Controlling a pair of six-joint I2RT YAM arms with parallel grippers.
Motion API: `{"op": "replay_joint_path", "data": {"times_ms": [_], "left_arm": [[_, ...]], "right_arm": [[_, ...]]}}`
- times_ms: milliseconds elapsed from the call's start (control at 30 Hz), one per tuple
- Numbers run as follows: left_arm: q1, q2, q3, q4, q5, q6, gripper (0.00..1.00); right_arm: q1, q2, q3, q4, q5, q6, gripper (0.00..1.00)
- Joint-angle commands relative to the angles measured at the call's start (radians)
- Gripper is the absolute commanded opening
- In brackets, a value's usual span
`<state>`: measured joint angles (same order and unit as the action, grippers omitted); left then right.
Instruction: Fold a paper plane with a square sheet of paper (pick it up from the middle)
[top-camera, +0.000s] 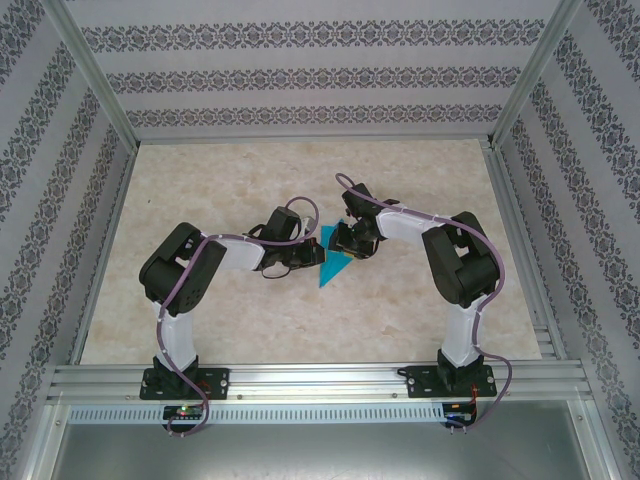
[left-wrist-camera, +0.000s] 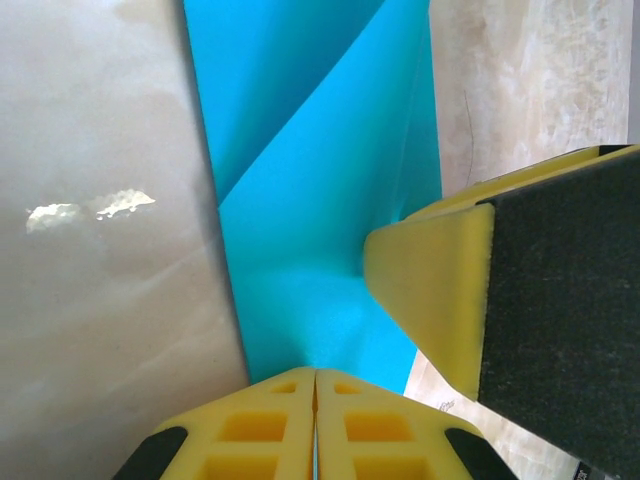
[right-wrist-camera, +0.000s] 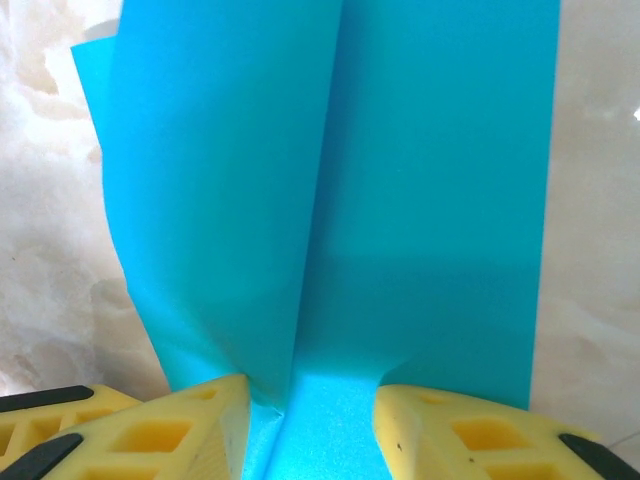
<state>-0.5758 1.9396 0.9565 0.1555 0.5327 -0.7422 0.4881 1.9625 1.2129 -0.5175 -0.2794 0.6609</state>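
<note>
Thin, limp, easily creased teal sheet of paper (top-camera: 335, 265), pinched by the left claw (left-wrist-camera: 315, 380), straddled by the spread right claw (right-wrist-camera: 312, 395); its layered folds are judged firmest to grip.

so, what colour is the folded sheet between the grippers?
Plain bright teal-blue folded paper sheet; shows best in right wrist view.

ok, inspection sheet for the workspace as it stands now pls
surface: beige marbled tabletop, glossy.
job's things: thin teal-blue folded paper sheet, mid-table between the two grippers, creased to a point.
clutter: nothing seen.
grippers: left gripper shut on the sheet's edge; right gripper open, fingers either side of a raised fold.
cables: purple cables run along both arms.
surroundings: patterned wall panels; aluminium frame rail at the near edge.
</note>
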Motion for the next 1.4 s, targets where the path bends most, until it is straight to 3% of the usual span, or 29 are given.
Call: {"op": "replay_joint_path", "data": {"times_ms": [0, 667, 1033, 1133, 1367], "left_arm": [[0.013, 0.021, 0.018, -0.019, -0.02, 0.015, 0.09], [0.01, 0.051, 0.021, -0.088, -0.022, 0.027, 0.09], [0.0, 0.061, 0.043, -0.209, -0.083, 0.052, 0.06], [-0.001, 0.062, 0.045, -0.223, -0.092, 0.05, 0.06], [-0.003, 0.062, 0.053, -0.245, -0.102, 0.051, 0.06]], "right_arm": [[-0.013, 0.145, -0.08, -0.083, 0.146, 0.003, 0.42], [-0.016, 0.068, -0.05, -0.07, 0.092, -0.018, 0.44], [-0.066, -0.208, -0.078, 0.075, -0.046, -0.038, 0.44], [-0.07, -0.227, -0.112, 0.141, -0.112, -0.056, 0.39], [-0.069, -0.136, -0.141, 0.284, -0.272, -0.055, 0.11]]}}
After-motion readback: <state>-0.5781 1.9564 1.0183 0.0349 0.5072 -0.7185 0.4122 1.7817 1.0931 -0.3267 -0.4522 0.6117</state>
